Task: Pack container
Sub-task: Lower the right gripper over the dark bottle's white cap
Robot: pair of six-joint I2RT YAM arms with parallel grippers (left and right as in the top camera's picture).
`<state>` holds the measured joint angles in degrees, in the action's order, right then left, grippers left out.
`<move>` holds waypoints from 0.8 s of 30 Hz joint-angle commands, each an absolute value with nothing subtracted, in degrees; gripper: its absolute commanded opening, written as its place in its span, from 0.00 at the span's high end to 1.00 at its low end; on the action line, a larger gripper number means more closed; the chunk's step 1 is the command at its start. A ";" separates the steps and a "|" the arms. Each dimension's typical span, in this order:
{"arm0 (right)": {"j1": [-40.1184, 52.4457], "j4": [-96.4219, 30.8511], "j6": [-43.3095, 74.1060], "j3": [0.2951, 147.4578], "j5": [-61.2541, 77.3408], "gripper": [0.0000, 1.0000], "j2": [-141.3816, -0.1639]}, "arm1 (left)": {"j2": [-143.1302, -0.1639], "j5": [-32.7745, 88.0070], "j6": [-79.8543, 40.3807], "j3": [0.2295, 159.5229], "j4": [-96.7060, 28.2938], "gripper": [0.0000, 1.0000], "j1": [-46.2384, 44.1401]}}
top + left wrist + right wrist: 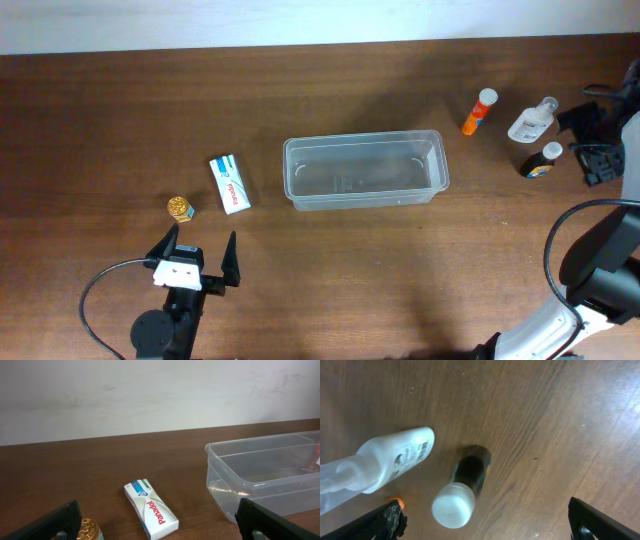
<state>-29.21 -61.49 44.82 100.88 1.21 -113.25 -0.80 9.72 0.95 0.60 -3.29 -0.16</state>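
Observation:
The clear plastic container [365, 170] stands empty at the table's middle; its left end shows in the left wrist view [260, 477]. A white Panadol box [230, 183] and a small gold-capped jar [180, 208] lie to its left. My left gripper [197, 252] is open and empty, just in front of them; the box [151, 508] and the jar [89, 530] lie ahead of its fingers. An orange tube [479, 111], a clear bottle [532, 121] and a dark bottle with a white cap [543, 159] lie at the right. My right gripper [587, 142] is open above the dark bottle [465, 485].
The clear bottle [390, 460] lies just left of the dark one in the right wrist view. A black cable [95, 300] loops beside the left arm. A white wall [150, 395] backs the table's far edge.

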 commanded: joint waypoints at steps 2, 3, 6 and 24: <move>-28.47 -60.97 45.08 101.80 2.33 0.02 -113.89 | -0.30 10.72 1.78 0.58 -3.70 0.01 0.27; -28.16 -60.88 45.08 101.80 2.33 0.02 -113.89 | -0.30 10.72 1.78 0.58 -3.68 0.01 0.27; -26.94 -60.75 45.12 101.80 0.89 0.02 -113.95 | -0.30 10.72 1.78 0.58 -3.70 0.01 0.27; -23.53 -61.06 48.99 101.80 -4.67 0.01 -114.91 | -0.30 10.72 1.78 0.58 -3.70 0.01 0.27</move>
